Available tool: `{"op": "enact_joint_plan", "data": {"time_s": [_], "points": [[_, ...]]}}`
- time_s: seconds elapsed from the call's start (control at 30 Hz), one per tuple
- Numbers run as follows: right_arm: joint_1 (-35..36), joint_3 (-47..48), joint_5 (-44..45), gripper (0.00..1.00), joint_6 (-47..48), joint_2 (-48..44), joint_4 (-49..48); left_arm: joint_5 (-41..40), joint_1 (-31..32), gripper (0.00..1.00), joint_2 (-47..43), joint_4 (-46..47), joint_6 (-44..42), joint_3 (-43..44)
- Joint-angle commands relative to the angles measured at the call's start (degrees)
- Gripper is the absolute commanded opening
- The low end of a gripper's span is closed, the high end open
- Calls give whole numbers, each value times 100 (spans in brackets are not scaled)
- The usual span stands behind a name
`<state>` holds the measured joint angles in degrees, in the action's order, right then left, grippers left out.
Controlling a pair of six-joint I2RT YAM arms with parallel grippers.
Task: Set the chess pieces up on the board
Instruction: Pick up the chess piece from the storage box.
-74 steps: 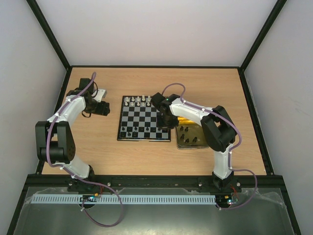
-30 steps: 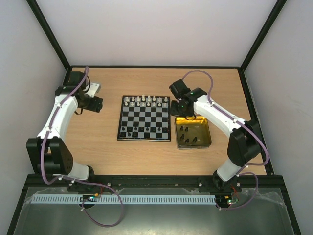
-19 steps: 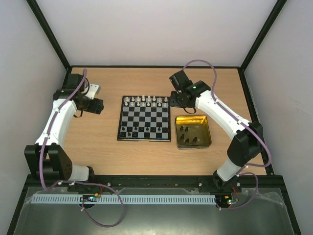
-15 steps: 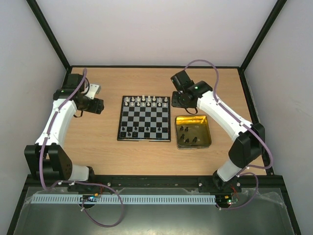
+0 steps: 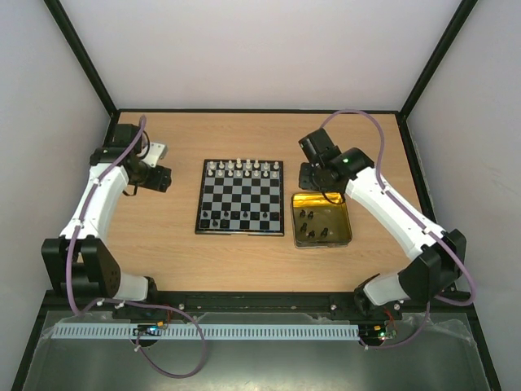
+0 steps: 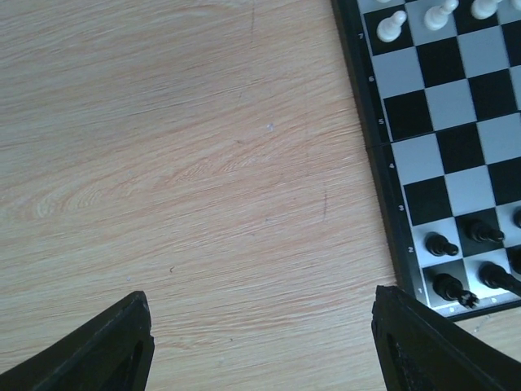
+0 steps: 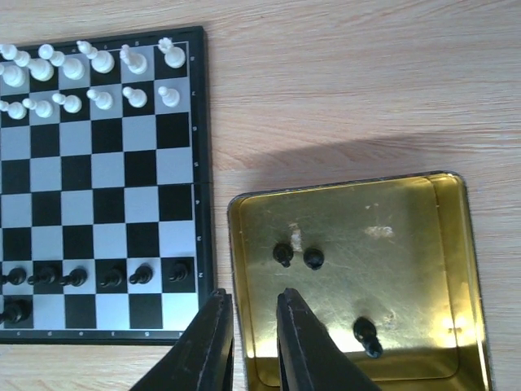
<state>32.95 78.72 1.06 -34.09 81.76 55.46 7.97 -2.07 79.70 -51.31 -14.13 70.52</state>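
White men (image 7: 102, 61) line the far two rows of the board (image 7: 106, 171), and black men (image 7: 106, 278) stand on part of its near rows. Other black men (image 7: 313, 259) lie in the tin (image 7: 391, 269), just right of the board with a thin strip of wood between. My right claw (image 7: 254, 342) hangs over the tin's left rim, jaws a narrow slit, gripping nothing. My left claw (image 6: 260, 350) gapes wide and empty above the table (image 6: 203, 163), beside the board's left edge, with open wood all round.
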Motion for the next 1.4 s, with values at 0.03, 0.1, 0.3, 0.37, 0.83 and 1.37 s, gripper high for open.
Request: {"op": "enact_joint_plan", "data": {"time_s": [0.03, 0.1, 0.3, 0.37, 0.83, 1.37], "points": [[-441, -142, 293, 16, -62, -103, 313, -441, 248, 74, 414, 108, 97, 283], [-726, -250, -27, 16, -49, -54, 243, -690, 598, 74, 527, 229, 76, 342], [-772, -899, -596, 14, -10, 271, -92, -778, 1204, 74, 729, 720, 119, 109], [-772, -1176, -740, 13, -44, 211, -286, -686, 1257, 74, 828, 807, 173, 109], [-772, -1990, -811, 14, -9, -44, -435, -476, 1313, 74, 1169, 757, 390, 392], [-772, -2656, -728, 21, -471, -577, -348, -437, 1495, 74, 1420, 848, 515, 568]]}}
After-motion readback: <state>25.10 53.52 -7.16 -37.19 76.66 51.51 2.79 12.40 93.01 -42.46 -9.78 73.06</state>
